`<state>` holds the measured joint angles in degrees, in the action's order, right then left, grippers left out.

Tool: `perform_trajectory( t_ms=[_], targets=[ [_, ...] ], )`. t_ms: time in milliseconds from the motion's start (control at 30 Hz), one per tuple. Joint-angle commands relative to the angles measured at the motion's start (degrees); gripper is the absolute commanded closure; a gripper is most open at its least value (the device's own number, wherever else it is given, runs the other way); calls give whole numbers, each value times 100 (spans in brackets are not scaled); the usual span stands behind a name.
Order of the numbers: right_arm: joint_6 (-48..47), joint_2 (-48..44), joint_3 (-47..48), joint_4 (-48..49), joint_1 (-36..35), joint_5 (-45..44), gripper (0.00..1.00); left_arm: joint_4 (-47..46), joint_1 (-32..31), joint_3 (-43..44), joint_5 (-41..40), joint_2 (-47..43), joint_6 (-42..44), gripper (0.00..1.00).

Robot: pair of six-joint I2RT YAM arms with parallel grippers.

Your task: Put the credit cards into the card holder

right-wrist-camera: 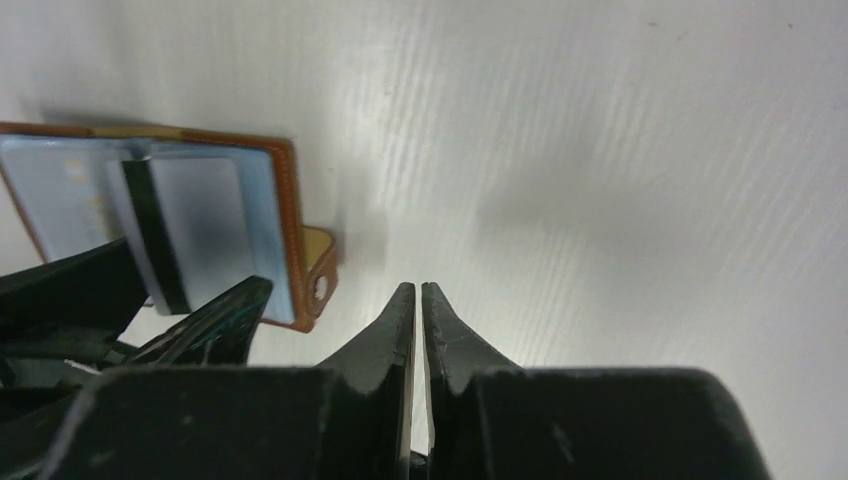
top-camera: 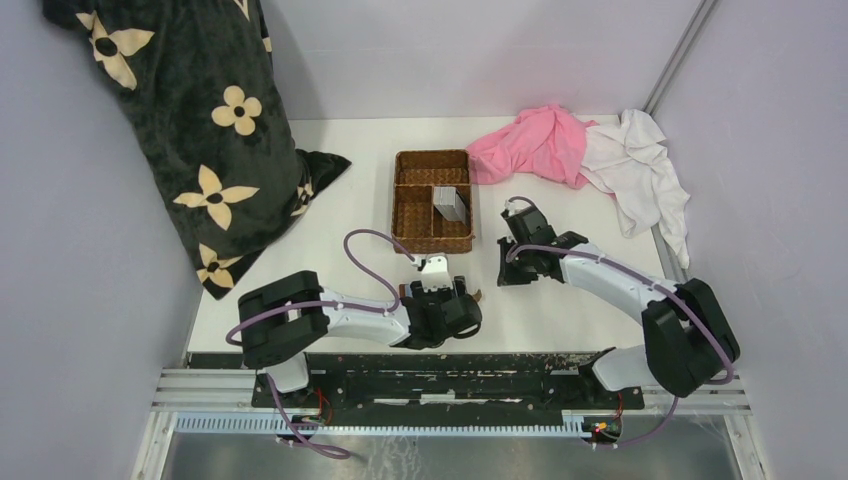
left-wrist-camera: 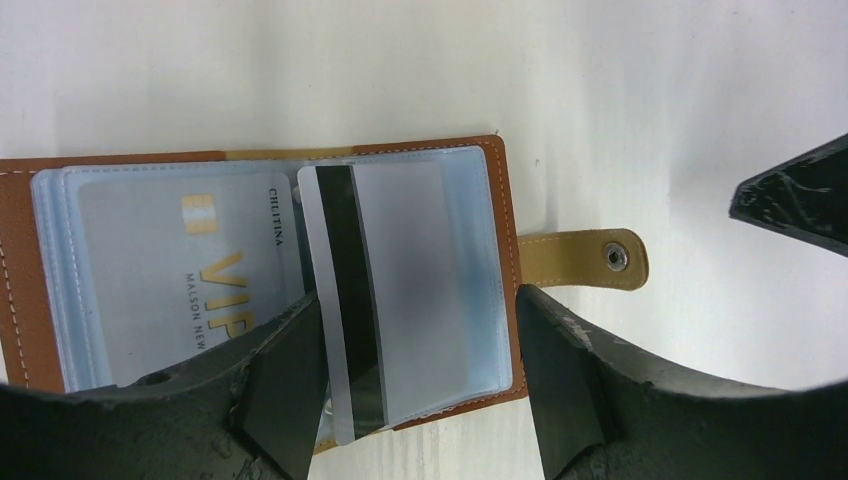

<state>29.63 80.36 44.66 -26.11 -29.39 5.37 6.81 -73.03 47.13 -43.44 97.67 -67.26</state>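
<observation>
The small brown leather bifold card holder lies opened flat on the white worktop, just ahead of the left arm, with its tan snap tab sticking out to one side. In its left clear sleeve sits a pale card printed with gold "VIP" lettering. Over the right sleeves lies a silver-grey credit card with a dark stripe, a little tilted, one corner poking past the holder's near edge (whether it sits inside a sleeve or only on top cannot be told). The left tool stands wide open and grips nothing, one finger by the striped edge of that card and the other just outside the holder's edge. The right tool is closed on nothing, its tips pressed together above bare worktop just beside the snap tab. Farther back stands a brown woven wicker basket, with more grey cards upright in one compartment. Beyond lie a crumpled pink cloth, a white cloth and a black cushion with cream flowers.
</observation>
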Motion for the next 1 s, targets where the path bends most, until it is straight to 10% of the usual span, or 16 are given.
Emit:
perform_trajectory(
  t_ms=[0, 967],
  targets=[
    [96, -428, 484, -266, -466, -439, 89, 774, 9, -256, 169, 31, -267, 25],
    [614, 1507, 1048, 522, -1755, -642, 90, -119, 1, -956, 152, 94, -378, 28]
  ],
)
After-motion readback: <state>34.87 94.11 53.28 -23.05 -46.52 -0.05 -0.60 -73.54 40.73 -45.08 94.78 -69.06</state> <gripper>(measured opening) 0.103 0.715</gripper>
